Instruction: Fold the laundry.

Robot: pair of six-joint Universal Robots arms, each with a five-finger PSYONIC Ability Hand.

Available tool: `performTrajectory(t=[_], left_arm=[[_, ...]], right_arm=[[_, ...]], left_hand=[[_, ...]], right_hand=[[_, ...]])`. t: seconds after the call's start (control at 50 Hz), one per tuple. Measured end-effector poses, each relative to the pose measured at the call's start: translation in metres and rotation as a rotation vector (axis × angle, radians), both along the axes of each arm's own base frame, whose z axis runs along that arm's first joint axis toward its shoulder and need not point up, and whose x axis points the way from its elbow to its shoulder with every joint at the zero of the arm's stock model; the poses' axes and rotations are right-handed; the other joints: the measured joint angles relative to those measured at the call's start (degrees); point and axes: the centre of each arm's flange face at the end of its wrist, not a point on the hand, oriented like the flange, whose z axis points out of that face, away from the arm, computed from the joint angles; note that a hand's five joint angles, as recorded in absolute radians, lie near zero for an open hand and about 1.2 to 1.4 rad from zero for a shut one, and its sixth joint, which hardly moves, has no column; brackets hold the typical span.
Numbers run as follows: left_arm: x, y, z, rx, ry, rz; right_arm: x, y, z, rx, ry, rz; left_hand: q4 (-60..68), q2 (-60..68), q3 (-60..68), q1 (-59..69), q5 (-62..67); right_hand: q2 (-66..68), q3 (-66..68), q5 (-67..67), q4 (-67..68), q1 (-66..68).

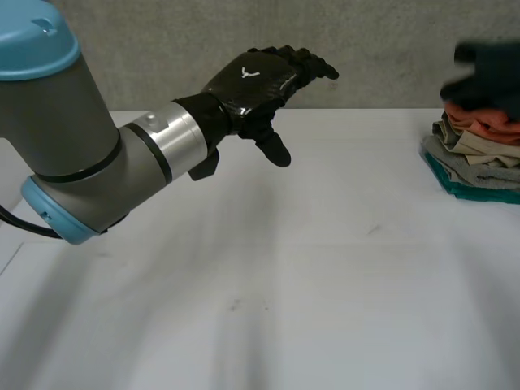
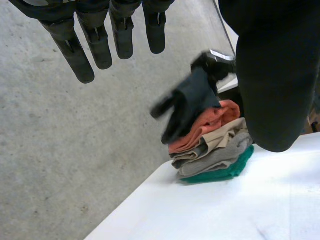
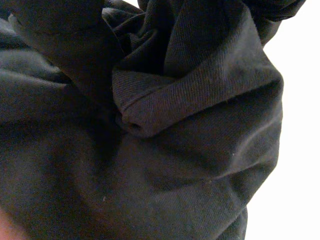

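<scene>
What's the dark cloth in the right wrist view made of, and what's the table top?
The dark cloth looks like a woven twill, probably cotton, in matte charcoal: fine diagonal ribs and a rolled hem show. The table looks hard, smooth and white with a few faint scuffs, perhaps laminate. Neither the fibre nor the board can be confirmed by sight.

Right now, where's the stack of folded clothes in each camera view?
Head view: stack of folded clothes at the table's far right edge.
Left wrist view: beyond the left hand's fingertips, at the table's edge.
Right wrist view: bunched dark cloth, held in the right hand, not part of the stack.
Shared landmark: the orange garment.
</scene>
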Motion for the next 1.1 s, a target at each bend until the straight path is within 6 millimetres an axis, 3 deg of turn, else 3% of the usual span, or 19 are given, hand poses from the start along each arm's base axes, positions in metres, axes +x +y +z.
performTrajectory(t=[0.04, 0.12, 0.22, 0.3, 0.36, 0.42, 0.48, 0.64, 0.76, 0.82, 0.92, 0.94, 1.02, 1.04, 1.06, 1.1], left_arm=[[-0.002, 0.002, -0.004, 0.008, -0.006, -0.005], [-0.003, 0.004, -0.01, 0.021, -0.016, -0.011], [-0.004, 0.006, -0.013, 0.028, -0.022, -0.016], [-0.006, 0.008, -0.012, 0.026, -0.02, -0.023], [-0.008, 0.011, -0.012, 0.022, -0.018, -0.029], [-0.009, 0.013, -0.011, 0.02, -0.016, -0.035], [-0.011, 0.016, -0.009, 0.016, -0.013, -0.042], [-0.013, 0.024, -0.004, 0.003, -0.005, -0.058], [-0.013, 0.032, 0.001, -0.005, 0.002, -0.07], [-0.012, 0.036, 0.006, -0.014, 0.009, -0.072], [-0.007, 0.04, 0.02, -0.04, 0.03, -0.053], [-0.004, 0.04, 0.026, -0.051, 0.041, -0.029], [0.008, 0.038, 0.041, -0.077, 0.073, 0.085], [0.013, 0.036, 0.044, -0.081, 0.08, 0.13], [0.014, 0.035, 0.045, -0.081, 0.081, 0.143], [0.028, 0.028, 0.046, -0.082, 0.088, 0.262]], right_arm=[[-0.015, -0.004, -0.033, 0.068, 0.002, 0.007], [-0.033, 0.0, -0.074, 0.168, 0.02, 0.026], [-0.045, 0.009, -0.089, 0.226, 0.055, 0.05], [-0.046, 0.015, -0.082, 0.233, 0.074, 0.064], [-0.045, 0.019, -0.074, 0.233, 0.077, 0.067], [-0.043, 0.024, -0.062, 0.24, 0.07, 0.065], [-0.041, 0.032, -0.049, 0.284, 0.045, 0.057], [-0.065, 0.056, -0.034, 0.446, 0.065, -0.085], [-0.102, 0.079, -0.008, 0.533, 0.279, -0.435], [-0.109, 0.085, 0.007, 0.537, 0.369, -0.569], [-0.087, 0.09, 0.049, 0.442, 0.419, -0.678], [-0.068, 0.094, 0.066, 0.384, 0.399, -0.665], [-0.002, 0.116, 0.103, 0.243, 0.308, -0.518], [0.018, 0.125, 0.109, 0.216, 0.282, -0.46], [0.024, 0.128, 0.11, 0.21, 0.276, -0.443], [0.068, 0.151, 0.113, 0.182, 0.228, -0.298]], left_hand=[[0.0, 0.0, 0.0, 0.0, 0.0], [0.0, 0.0, 0.0, 0.0, 0.0], [0.0, 0.0, 0.0, 0.0, 0.0], [0.0, 0.0, 0.0, 0.0, 0.0], [0.0, 0.0, 0.0, 0.0, 0.0], [0.0, 0.0, 0.0, 0.0, 0.0], [0.0, 0.0, 0.0, 0.0, 0.0], [0.0, 0.0, 0.0, 0.0, 0.0], [0.0, 0.0, 0.0, 0.0, 0.0], [0.0, 0.0, 0.0, 0.0, 0.0], [0.0, 0.0, 0.0, 0.0, 0.0], [0.0, 0.0, 0.0, 0.0, 0.0], [-0.3, -0.2, -0.2, -0.2, -0.3], [-0.9, -0.8, -0.7, -0.8, -1.1], [-0.9, -0.8, -0.7, -0.8, -1.1], [-3.0, -2.4, -2.2, -2.2, -2.7]], right_hand=[[0.0, 0.0, 0.3, 0.0, 0.0], [0.0, 0.1, 1.6, 0.0, 0.0], [0.3, 0.4, 2.8, 0.2, 0.0], [0.3, 0.4, 2.8, 0.2, 0.0], [-7.1, -8.1, -5.1, -8.9, -3.1], [-35.6, -34.9, -31.3, -36.0, -30.8], [-52.9, -53.8, -50.1, -54.8, -47.3], [-53.8, -55.3, -52.2, -56.6, -47.4], [-53.8, -55.3, -52.2, -56.6, -47.4], [-53.8, -55.3, -52.2, -56.6, -47.4], [-53.8, -55.3, -52.2, -56.6, -47.4], [-53.8, -55.3, -52.2, -56.6, -47.4], [-53.8, -55.3, -52.4, -56.6, -47.4], [-53.8, -55.3, -52.2, -56.6, -47.4], [-53.8, -55.3, -52.2, -56.6, -47.4], [-53.8, -55.3, -52.2, -56.6, -47.4]])
